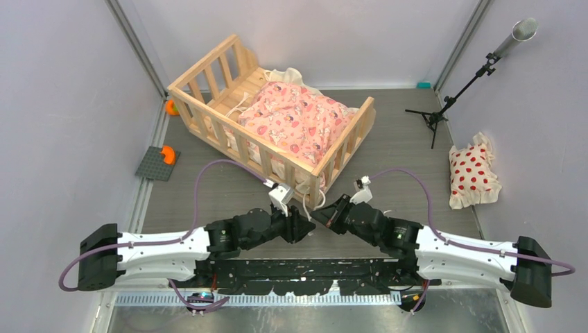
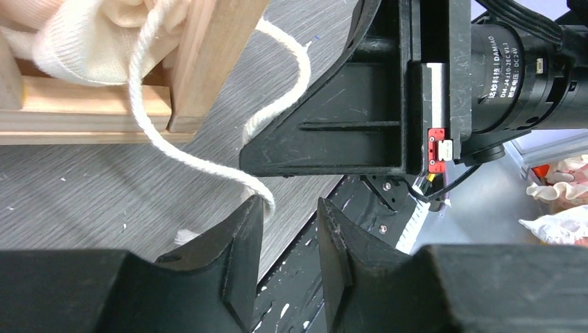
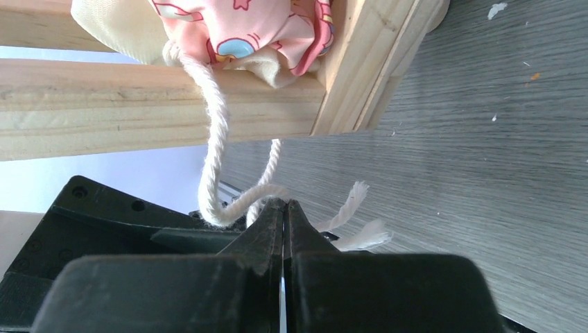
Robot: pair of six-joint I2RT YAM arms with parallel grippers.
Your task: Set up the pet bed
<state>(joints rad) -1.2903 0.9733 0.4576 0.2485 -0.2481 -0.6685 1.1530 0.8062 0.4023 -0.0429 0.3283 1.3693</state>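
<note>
Top external view first: the pet bed (image 1: pixel 244 130) sits angled on the table (image 1: pixel 388 139), left of the middle, with the pink cushion (image 1: pixel 298 121) already lying inside it. Both arms are crowded in at the bed's near corner post, and that makes sense, because that's where the cushion's strings dangle out through the rail.

Up close, the right gripper (image 3: pixel 283 205) is clamped fully together, and a cream tie (image 3: pixel 211 125) hanging off the cushion corner loops down and looks pinched right at its tips, with the frayed ends poking out the far side. My guess is it's keeping that string taut under the rail so it can be knotted.

The left gripper (image 2: pixel 291 208) has its jaws only a narrow way apart, with nothing between them. A second cord (image 2: pixel 149 132) trails past the post and just brushes the tip of one finger.

The dotted pillow (image 1: pixel 473 173) is well off to the right by the wall, so I'd say the tying comes first and the pillow goes in later.
</note>
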